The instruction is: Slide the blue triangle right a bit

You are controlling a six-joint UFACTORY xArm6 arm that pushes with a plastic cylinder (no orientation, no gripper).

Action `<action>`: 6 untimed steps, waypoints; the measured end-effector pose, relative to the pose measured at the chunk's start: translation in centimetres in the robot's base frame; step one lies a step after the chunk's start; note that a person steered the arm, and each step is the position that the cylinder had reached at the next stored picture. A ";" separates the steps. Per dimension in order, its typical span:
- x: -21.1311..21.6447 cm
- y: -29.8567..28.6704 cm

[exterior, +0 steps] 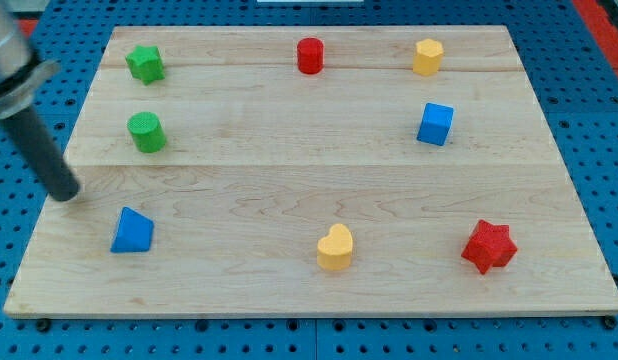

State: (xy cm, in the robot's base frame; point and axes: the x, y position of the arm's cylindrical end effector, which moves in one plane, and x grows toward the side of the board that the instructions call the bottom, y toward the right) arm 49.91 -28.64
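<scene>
The blue triangle (132,232) lies on the wooden board (289,180) near its bottom left corner. My dark rod comes down from the view's upper left, and my tip (65,194) rests on the board near its left edge. The tip is up and to the left of the blue triangle, a short gap away and not touching it.
A green star (145,63) and a green cylinder (146,132) sit at the upper left. A red cylinder (309,55), a yellow hexagon (427,57) and a blue cube (435,124) sit further right. A yellow heart (335,247) and a red star (488,246) lie along the bottom.
</scene>
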 end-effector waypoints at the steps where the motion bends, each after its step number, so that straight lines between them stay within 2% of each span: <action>1: 6.1 2.6; 2: 6.9 7.4; 3: 1.6 7.8; 4: 0.5 12.2; 6: 2.8 8.5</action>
